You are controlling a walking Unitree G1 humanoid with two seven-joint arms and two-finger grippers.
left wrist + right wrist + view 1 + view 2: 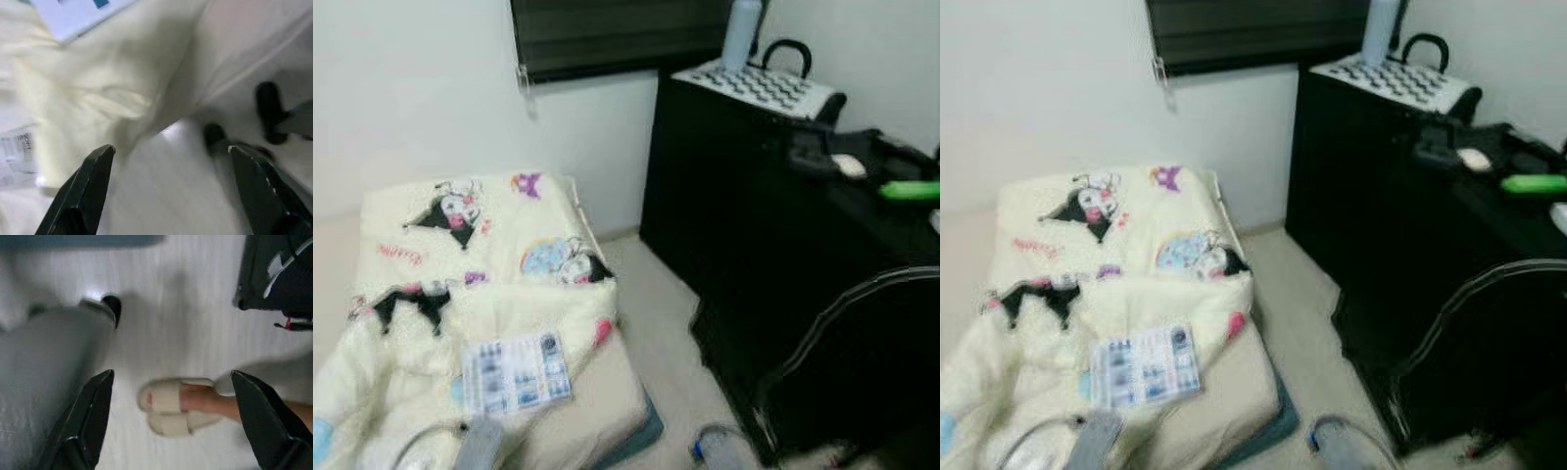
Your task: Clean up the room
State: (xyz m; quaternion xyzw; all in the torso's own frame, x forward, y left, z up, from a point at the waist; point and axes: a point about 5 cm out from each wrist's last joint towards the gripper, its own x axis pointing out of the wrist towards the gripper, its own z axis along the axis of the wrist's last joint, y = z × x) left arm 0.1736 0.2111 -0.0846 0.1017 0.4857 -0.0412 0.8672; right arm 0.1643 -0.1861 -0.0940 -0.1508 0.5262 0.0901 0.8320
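The largest item is the mattress (617, 392), low on the floor against the white wall, with a cream cartoon-print blanket (480, 264) rumpled over it; judged soft, bulky and light, the blanket would sag and drag if lifted by one corner, so a pinch on the folded hem near the foot end looks the soundest hold. To the robot's right stands a black cabinet (744, 225) carrying a patterned bag (764, 86), a pale bottle (741, 34) and a green object (909, 190) (identity unclear in the blur). A book (516, 372) lies flat on the blanket near its lower edge: stiff, likely to slide, best taken at a free edge. Open room is a narrow strip of floor (661, 313) between mattress edge and cabinet. The left gripper (171, 191) hangs above floor beside the blanket, fingers wide apart and empty. The right gripper (171, 423) is likewise spread and empty, over a person's slippered foot (178, 404), a hazard to any lowering move.
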